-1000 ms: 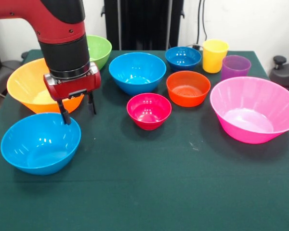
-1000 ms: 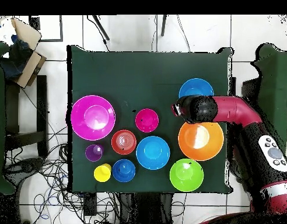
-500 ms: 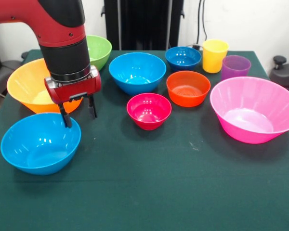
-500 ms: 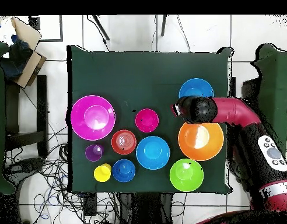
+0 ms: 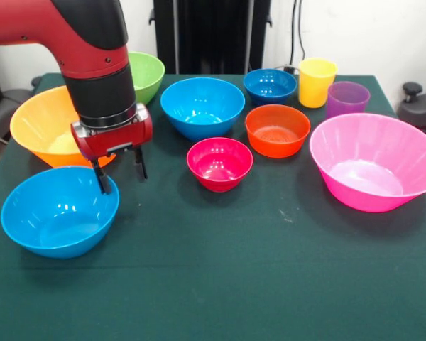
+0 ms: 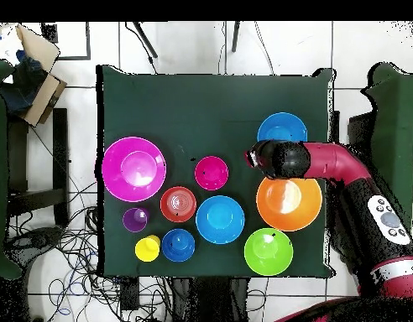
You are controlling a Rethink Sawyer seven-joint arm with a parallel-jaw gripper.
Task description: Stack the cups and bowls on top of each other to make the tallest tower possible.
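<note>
My gripper is open and empty, its fingers straddling the right rim of the near light blue bowl; from overhead it sits beside that bowl. The large orange bowl lies behind it, the green bowl farther back. A second light blue bowl, crimson bowl, orange-red bowl and dark blue bowl stand mid-table. The large pink bowl is at the right, with the yellow cup and purple cup behind it. Nothing is stacked.
Dark green cloth covers the table. A black stand rises behind the far edge. From overhead, a cardboard box and cables lie on the floor beside the table.
My gripper has shifted slightly right and lower along the near blue bowl's rim. The bowls and cups have not moved.
</note>
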